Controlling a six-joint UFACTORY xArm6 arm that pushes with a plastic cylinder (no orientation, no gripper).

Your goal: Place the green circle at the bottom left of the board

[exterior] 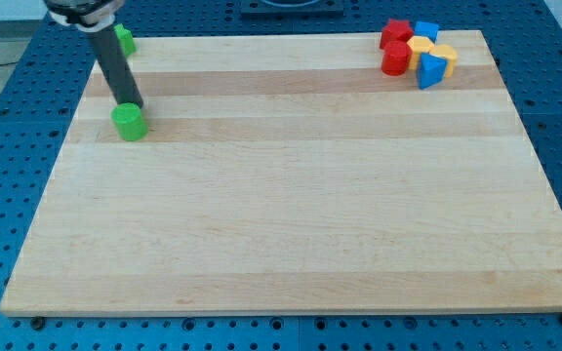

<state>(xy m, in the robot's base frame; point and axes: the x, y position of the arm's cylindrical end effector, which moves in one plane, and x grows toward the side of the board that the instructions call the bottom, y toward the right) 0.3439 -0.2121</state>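
Tip (133, 105) has no hand, so nothing is grasped; it sits touching the top edge of the green circle (129, 123), near the surface's (291, 224) top-left. Circle lies just toward the view's bottom from the tip, goal corner far below. A second green block (124, 40) sits behind the rod; push line runs down the left edge.

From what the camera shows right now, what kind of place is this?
Probably a robotics lab bench: a wooden board lies on a blue perforated table, with small coloured blocks clustered at the top right and my tip right behind a green circle.
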